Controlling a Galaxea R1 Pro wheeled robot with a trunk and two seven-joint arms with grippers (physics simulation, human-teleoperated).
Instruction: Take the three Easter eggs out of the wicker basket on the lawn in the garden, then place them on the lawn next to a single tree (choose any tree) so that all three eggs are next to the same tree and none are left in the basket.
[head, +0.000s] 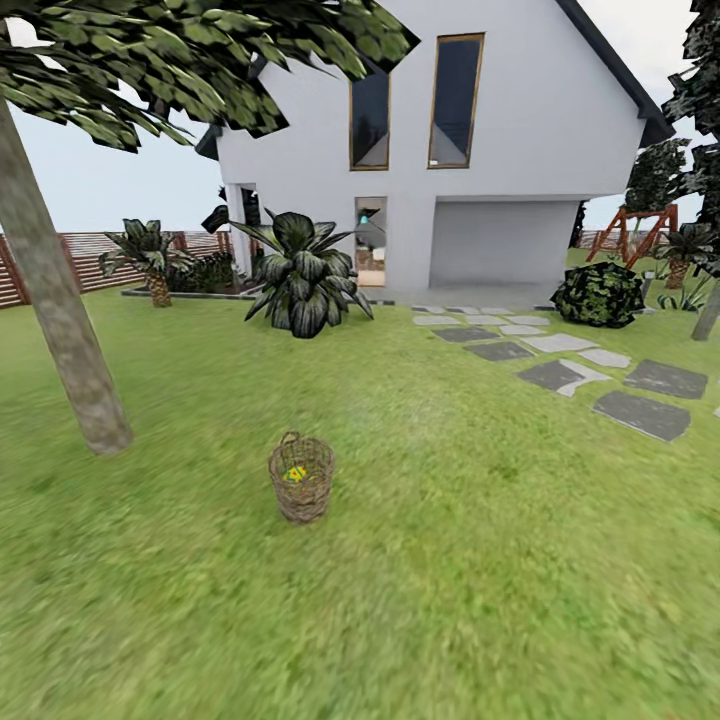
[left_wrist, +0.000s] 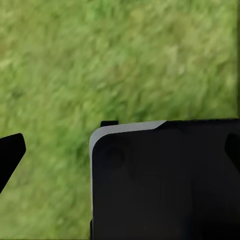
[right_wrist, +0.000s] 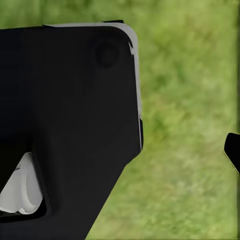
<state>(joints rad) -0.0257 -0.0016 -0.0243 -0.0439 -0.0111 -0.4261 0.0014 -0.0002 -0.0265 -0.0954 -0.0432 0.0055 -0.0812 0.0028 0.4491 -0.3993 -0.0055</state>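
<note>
Out on the lawn (head: 450, 560), ahead of you in the head view, stands the wicker basket (head: 301, 478), upright and alone on the grass; through its open weave you can make out a patch of yellow with a touch of blue, at least one of the Easter eggs (head: 296, 472), though you cannot count how many lie inside; the small loop handle rises from the basket's far rim. Near the basket, on its left and a little farther back, the pale mottled trunk of the tree (head: 62, 320) leans up out of the grass, its blocky leaves spreading above. Beyond the basket sits a low broad-leaved dark plant (head: 303, 275), and behind that the white house (head: 500, 130); grey stepping stones (head: 600, 375) lie well to the basket's right, and a slatted brown fence (head: 85, 252) runs behind the tree.

Your left wrist view looks down at blurred grass past a dark body of the robot (left_wrist: 165, 180); two black fingertips (left_wrist: 11, 152) of the left tool show, one at each side edge, and that tool is spread. Your right wrist view is much the same, with one black fingertip (right_wrist: 233, 150) against grass; that tool is spread too.
</note>
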